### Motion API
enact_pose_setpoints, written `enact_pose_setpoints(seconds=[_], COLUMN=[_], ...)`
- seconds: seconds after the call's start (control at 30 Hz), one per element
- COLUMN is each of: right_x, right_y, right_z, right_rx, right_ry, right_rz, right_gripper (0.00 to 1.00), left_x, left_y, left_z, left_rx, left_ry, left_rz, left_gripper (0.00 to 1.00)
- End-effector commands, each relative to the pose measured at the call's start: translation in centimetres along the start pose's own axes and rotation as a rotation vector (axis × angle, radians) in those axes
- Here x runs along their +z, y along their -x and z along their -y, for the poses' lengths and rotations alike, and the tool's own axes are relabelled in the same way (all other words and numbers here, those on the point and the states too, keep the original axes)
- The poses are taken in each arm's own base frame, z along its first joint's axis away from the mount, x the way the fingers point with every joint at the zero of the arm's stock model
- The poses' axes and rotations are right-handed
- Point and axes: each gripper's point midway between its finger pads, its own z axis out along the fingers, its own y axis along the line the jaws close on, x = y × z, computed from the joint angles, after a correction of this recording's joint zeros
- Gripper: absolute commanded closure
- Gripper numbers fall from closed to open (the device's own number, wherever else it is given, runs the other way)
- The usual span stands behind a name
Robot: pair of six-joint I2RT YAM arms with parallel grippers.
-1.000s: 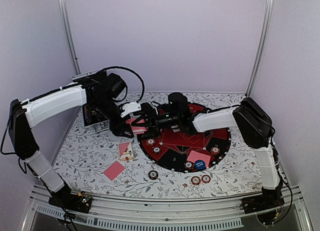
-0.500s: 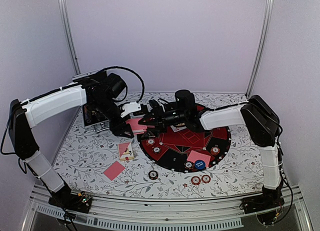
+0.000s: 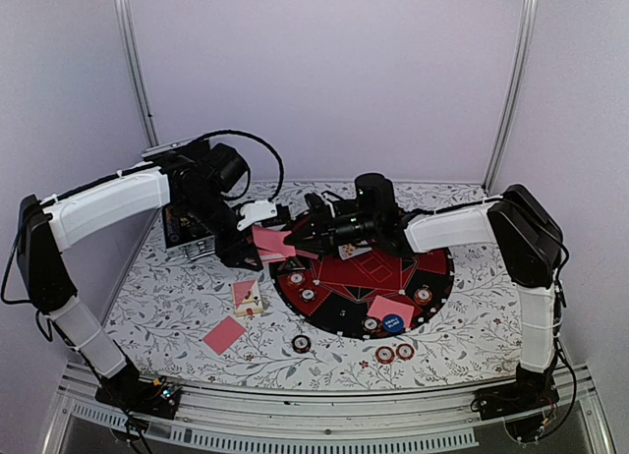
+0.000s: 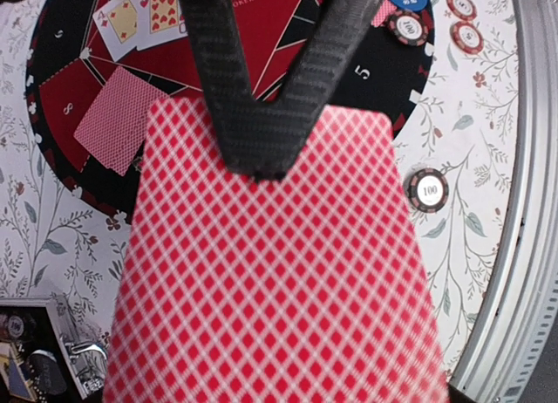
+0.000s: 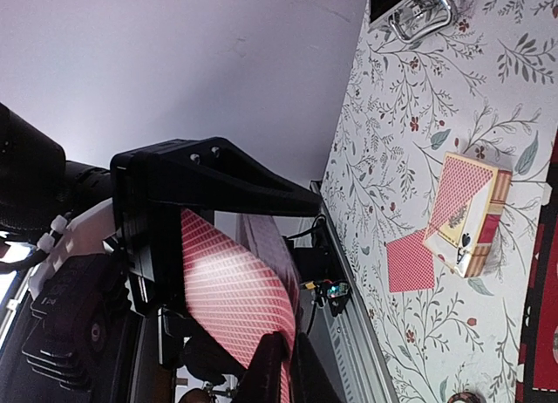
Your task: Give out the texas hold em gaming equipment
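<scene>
My left gripper grips pink-backed playing cards held above the table's left-centre. The top card's back fills the left wrist view and hides my own jaws. My right gripper meets it from the right. Its two black fingers are pressed together on the top card's far edge. In the right wrist view the right gripper pinches that bowed pink card. Chips, a blue button and a face-down card lie at the round mat.
A card box and a single pink card lie on the floral cloth left of the mat. The black case stands at the back left. Face-up cards lie on the mat. A lone chip sits in front.
The right gripper's jaws have closed onto the edge of the card held by the left gripper, and its wrist has shifted a little to the right. The left arm has stayed put.
</scene>
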Motion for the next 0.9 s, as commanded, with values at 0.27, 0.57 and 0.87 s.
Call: enact_pose_setpoints(seconds=[0.27, 0.57, 0.87], right_x=[-1.6, -3.2, -4.5], right_y=[0.0, 0.8, 1.0], right_z=[-0.1, 0.0, 0.3], right_rx=[0.012, 0.009, -0.012], right_ry=[-0.019, -0.055, -0.1], right_rz=[0.014, 0.043, 0.055], right_gripper=[0.94, 0.91, 0.89], left_x=[-1.0, -1.0, -1.1], left_y=[0.5, 0.5, 0.5], left_z=[-0.4, -0.3, -0.2], left_rx=[0.003, 0.003, 0.002], left_ry=[0.03, 0.025, 0.025], left_rz=[0.031, 0.034, 0.037], left_gripper=[1.0, 1.0, 1.0])
